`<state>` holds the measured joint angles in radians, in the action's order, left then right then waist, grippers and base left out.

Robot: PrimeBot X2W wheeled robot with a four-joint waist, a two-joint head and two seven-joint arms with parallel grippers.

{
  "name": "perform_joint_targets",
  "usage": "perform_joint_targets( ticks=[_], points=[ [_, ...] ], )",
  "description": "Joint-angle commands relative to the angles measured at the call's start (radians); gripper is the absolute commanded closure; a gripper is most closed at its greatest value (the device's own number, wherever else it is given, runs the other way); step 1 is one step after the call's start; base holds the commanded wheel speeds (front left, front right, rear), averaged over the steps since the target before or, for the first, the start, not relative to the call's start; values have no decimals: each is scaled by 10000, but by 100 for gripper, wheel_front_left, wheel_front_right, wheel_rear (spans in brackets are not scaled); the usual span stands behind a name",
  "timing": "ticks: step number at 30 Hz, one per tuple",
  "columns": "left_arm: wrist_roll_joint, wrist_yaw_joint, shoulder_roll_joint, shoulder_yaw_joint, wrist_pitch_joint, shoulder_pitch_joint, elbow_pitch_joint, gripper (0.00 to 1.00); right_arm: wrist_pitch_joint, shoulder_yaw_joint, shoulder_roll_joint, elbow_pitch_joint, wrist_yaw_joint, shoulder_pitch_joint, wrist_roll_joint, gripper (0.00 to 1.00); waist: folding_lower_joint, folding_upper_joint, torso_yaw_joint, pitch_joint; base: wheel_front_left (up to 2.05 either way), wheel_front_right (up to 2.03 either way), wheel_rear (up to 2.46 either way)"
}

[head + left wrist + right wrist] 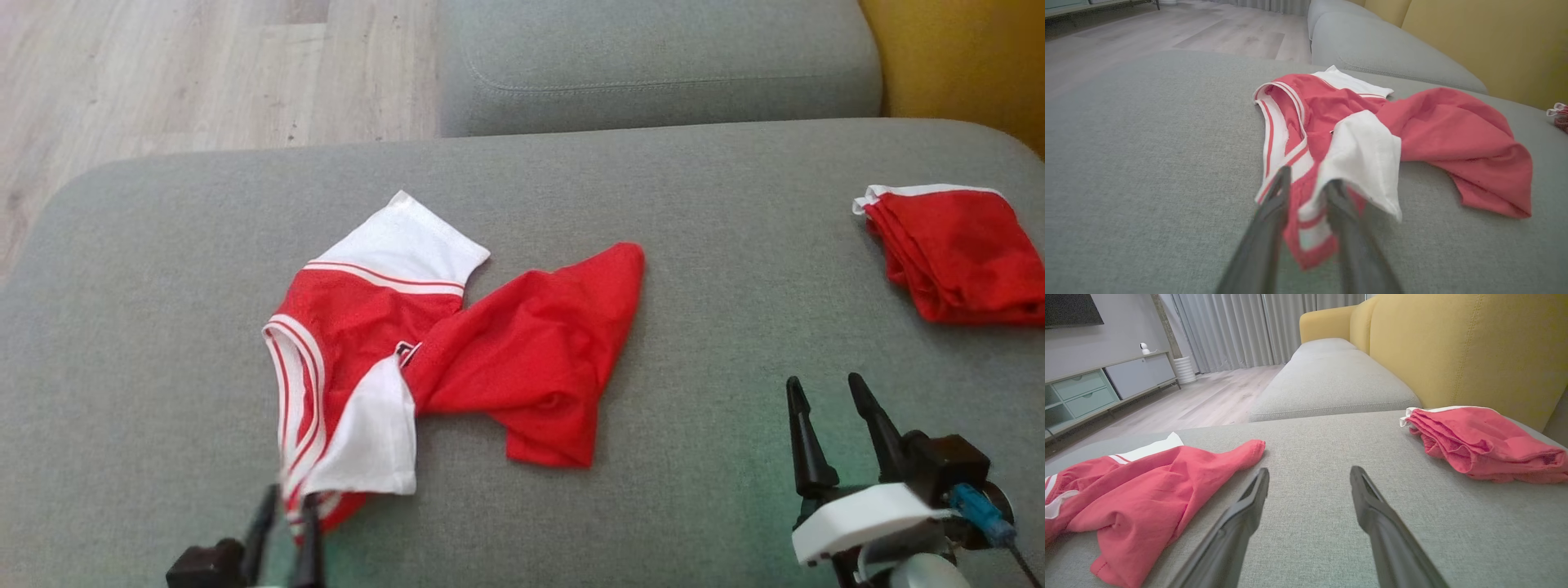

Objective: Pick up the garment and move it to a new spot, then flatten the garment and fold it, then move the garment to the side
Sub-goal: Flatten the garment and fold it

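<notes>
Garment [457, 343] lies crumpled on grey cushion [163, 286], long way running up and right from left end effector [286, 500]. Left end effector slightly open and opening, at garment's near corner. Right end effector [820, 385] wide open, empty, well off to right. Left arm nearer.

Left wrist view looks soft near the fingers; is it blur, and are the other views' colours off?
Left wrist view: the left gripper is blurred close to the lens, the garment beyond sharper but washed pink. Head view: reds saturated, a green cast on the cushion by the right gripper. Right wrist view: wide-angle bending, fingers soft, garment pinkish too.
</notes>
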<state>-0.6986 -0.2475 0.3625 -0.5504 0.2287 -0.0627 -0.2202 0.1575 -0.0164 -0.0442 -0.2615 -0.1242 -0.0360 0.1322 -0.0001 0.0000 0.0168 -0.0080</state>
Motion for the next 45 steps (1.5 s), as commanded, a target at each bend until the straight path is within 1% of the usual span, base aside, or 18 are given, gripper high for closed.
perform_joint_targets(
  ticks=[1,4,6,12,17,21,22,25,30,31,35,39,45],
  points=[
    [3,29,154,402,67,541,98,0,-9,-244,-60,301,-65,198,19,0,1,0,40,-15,0,0,0],
    [-8,59,118,549,142,663,73,0,-13,-225,-60,274,-65,201,9,0,1,0,117,-45,0,0,0],
    [89,-2,163,702,202,724,256,0,-17,-190,-60,251,-65,205,-14,0,1,0,192,-71,0,0,0],
    [447,-237,360,1104,286,748,1368,0,-59,-75,-60,221,-65,291,-152,0,1,0,507,-163,0,0,0],
    [664,-300,321,987,289,752,1995,0,-329,16,-60,227,-65,661,-505,0,1,0,878,-152,0,0,0],
    [808,-383,110,800,287,813,2214,0,-864,160,-60,93,-65,1525,-1066,0,1,0,1335,-25,0,0,0],
    [882,-351,-30,648,291,863,2271,0,-1232,322,-60,-159,-65,2102,-1401,0,1,0,1667,101,0,0,0],
    [995,-329,-237,424,294,951,2321,0,-1866,573,-95,-746,-65,3071,-1738,0,1,0,2186,404,0,0,0],
    [1134,-235,-492,139,298,1159,2255,0,-2622,867,-663,-2089,-65,4515,-2087,0,1,0,3124,874,0,0,0],
    [1134,-235,-492,139,298,1159,2255,0,-2622,867,-663,-2089,-65,4515,-2087,0,1,0,3124,874,0,0,0],
    [1208,-179,-608,78,305,1297,2217,0,-3080,972,-1101,-3358,-65,5247,-2039,0,1,0,3743,1157,0,0,0],
    [1277,-173,-632,128,312,1363,2275,0,-3366,966,-1471,-4555,-65,5769,-2042,0,1,0,4172,1413,0,0,0],
    [1353,-158,-667,253,320,1441,2421,0,-3814,1013,-1749,-6135,-65,6372,-1986,0,1,0,4455,1698,0,0,0]
  ],
)
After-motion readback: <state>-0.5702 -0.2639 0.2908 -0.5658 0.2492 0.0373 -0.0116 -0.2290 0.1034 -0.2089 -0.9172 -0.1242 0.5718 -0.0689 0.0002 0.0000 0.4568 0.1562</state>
